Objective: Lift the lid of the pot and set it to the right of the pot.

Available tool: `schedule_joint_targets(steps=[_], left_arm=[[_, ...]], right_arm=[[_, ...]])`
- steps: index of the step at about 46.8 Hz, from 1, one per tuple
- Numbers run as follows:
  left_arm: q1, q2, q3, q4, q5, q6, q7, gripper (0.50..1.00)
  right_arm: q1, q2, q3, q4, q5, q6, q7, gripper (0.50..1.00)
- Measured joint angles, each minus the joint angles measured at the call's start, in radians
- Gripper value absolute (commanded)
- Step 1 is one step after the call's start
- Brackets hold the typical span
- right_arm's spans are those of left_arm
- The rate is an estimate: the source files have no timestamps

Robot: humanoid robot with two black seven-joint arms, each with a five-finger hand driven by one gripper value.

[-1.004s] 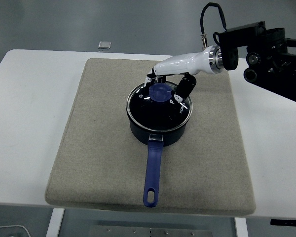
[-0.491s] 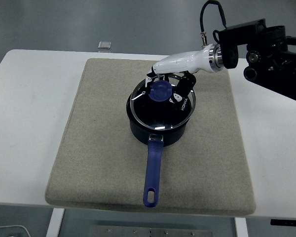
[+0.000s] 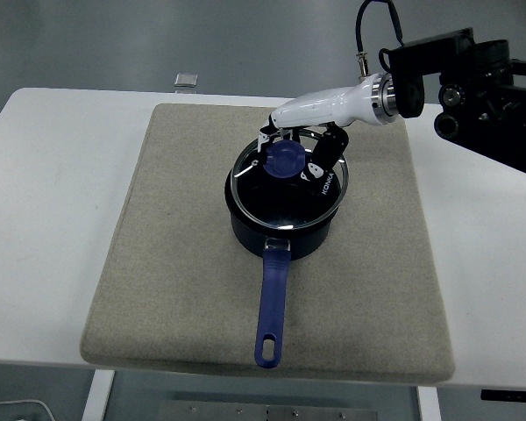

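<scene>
A dark blue pot [image 3: 280, 230] with a long blue handle [image 3: 270, 307] stands mid-mat, handle toward the near edge. Its glass lid [image 3: 289, 180], with a round blue knob [image 3: 283, 160], is tilted and raised slightly off the pot's rim, shifted toward the far right. My right hand [image 3: 291, 151], white-shelled with black fingers, comes in from the right, and its fingers are closed around the knob. The left arm does not show.
A beige mat [image 3: 184, 263] covers most of the white table [image 3: 44, 228]. A small grey object [image 3: 186, 80] lies at the table's far edge. Mat surface lies bare right of the pot [image 3: 386, 237].
The lid has come up off the pot's rim, tilting and shifting a little toward the far right with my right hand on the knob. The pot has stayed put.
</scene>
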Motion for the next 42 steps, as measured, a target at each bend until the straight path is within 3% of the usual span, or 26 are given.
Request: schedule_joint_targets(steps=[12,42], left_arm=[[0.0,0.0,0.0,0.0,0.0,0.0,0.0,1.0],[0.0,0.0,0.0,0.0,0.0,0.0,0.0,1.0]], right_arm=[[0.052,-0.024,0.0,-0.003,0.087,0.051,-0.006,0.541],[0.049,-0.082,-0.023,-0.174,0.259,0.068,-0.035,0.531]])
